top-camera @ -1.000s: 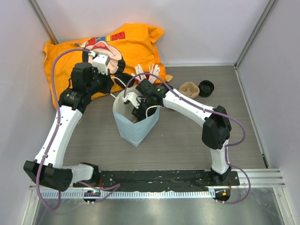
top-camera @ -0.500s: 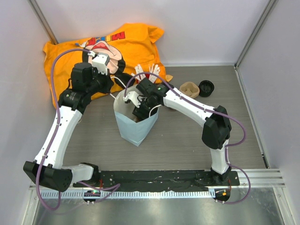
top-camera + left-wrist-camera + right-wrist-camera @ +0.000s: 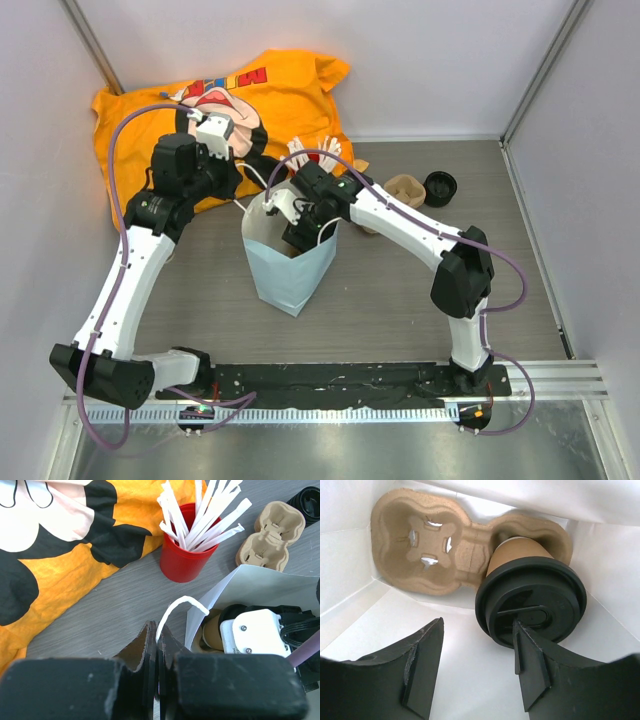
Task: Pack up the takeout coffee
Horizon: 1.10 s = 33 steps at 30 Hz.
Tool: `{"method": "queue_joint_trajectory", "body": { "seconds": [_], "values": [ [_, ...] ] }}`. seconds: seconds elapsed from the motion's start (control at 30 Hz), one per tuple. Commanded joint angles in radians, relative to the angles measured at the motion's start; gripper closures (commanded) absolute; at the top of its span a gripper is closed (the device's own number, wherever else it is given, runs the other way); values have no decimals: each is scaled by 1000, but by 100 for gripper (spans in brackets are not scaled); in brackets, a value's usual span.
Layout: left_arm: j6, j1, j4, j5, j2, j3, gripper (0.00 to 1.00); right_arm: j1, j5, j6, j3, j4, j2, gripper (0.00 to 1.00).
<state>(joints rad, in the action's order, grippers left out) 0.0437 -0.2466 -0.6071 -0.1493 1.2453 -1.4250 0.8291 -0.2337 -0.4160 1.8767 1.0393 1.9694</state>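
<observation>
We see our right claw (image 3: 477,625) reaching down inside the white bag (image 3: 285,275), jaws spread wide and gripping nothing. The coffee (image 3: 530,600) sits just beyond its fingertips, nearer the right finger. It is seated in one pocket of a pulp carrier (image 3: 427,555) on the bag's floor, its black lid tilted toward the claw. Our left claw (image 3: 156,630) is pinched tight on the bag's cord handle (image 3: 177,605). Ahead of it a red cup (image 3: 182,560) stands on the worktop (image 3: 100,610).
</observation>
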Motion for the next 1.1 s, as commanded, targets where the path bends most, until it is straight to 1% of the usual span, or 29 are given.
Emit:
{"method": "queue_joint_trajectory", "body": {
  "seconds": [0.0, 0.57, 0.93, 1.07],
  "values": [
    [-15, 4, 27, 14, -30, -49, 99, 7, 10, -3, 55, 31, -64, 37],
    [-15, 4, 24, 11, -30, -57, 99, 15, -13, -20, 147, 105, -84, 37],
    [-15, 4, 24, 19, -29, -57, 99, 13, -24, -36, 165, 128, -106, 37],
    [-10, 6, 29, 22, -27, -54, 99, 15, -3, -50, 167, 122, -113, 37]
  ]
}}
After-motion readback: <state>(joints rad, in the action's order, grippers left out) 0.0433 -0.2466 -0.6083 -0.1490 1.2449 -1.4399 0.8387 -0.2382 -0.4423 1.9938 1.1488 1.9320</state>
